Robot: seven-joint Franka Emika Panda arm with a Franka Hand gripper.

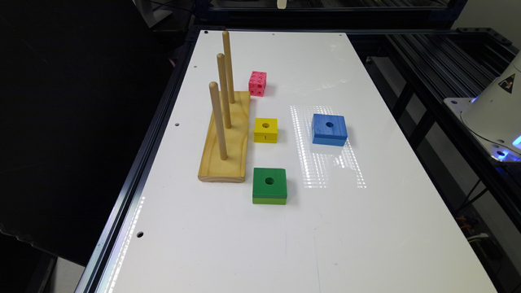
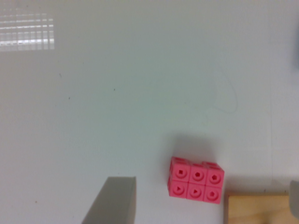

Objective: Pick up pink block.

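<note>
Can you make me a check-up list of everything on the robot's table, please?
Surface: glossy white tabletop with small holes near its edges and bright light reflections.
Job's thing: small bright pink cube with many round holes, resting on the table beside the far end of the wooden base, untouched.
Clutter: pale wooden base with three upright dowel pegs; yellow block with one hole; blue square block with one hole; green square block with one hole.
End effector: one grey finger shows in the wrist view, apart from the cube; the gripper is open.
Cables: thin wires under the frame.
Surroundings: black metal frame; white robot base.
</note>
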